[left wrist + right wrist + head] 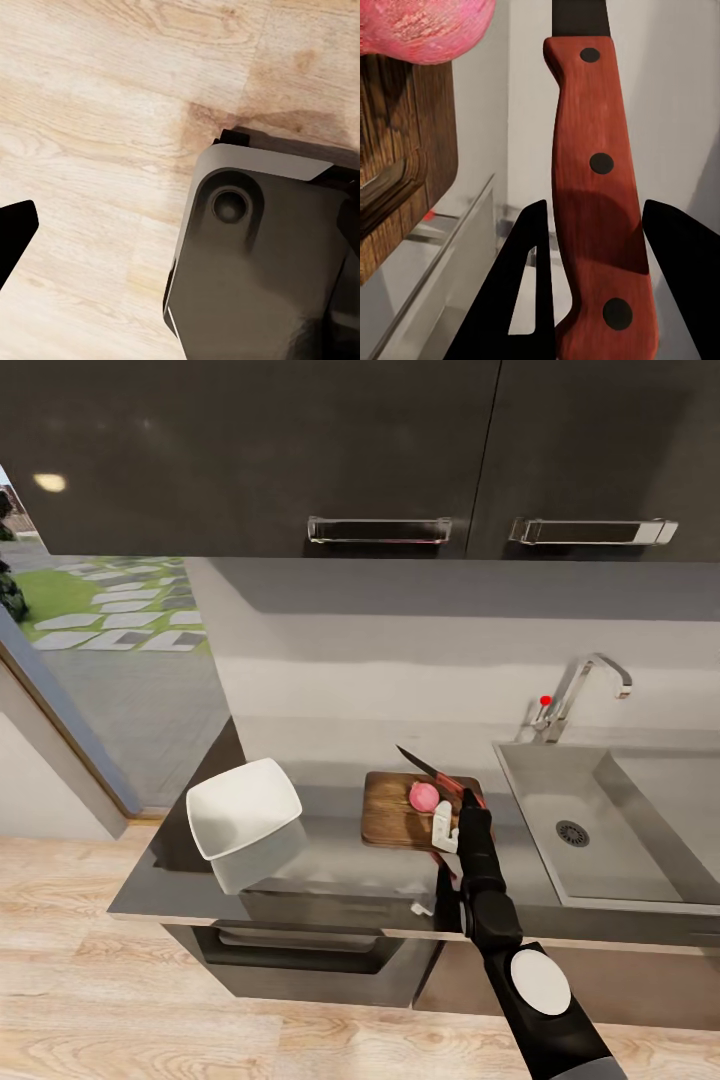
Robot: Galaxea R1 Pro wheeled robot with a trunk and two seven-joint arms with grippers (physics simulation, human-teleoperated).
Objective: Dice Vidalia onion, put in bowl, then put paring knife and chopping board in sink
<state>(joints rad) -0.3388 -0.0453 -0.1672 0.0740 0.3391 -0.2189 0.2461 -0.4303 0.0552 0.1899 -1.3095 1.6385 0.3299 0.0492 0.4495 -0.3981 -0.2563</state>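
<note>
The small round pinkish-red onion point(424, 796) sits on the brown wooden chopping board point(392, 812) on the dark grey glossy tabletop point(330, 870). Just beside it is held the red-handled paring knife point(432, 770), dark blade pointing toward the wall. The right tool point(592, 281) has its two dark fingers point(521, 285) on either side of the handle, clamped on it. The white squarish bowl point(243, 807) stands left of the board, the steel sink point(600, 820) right. The left tool's state I cannot tell.
</note>
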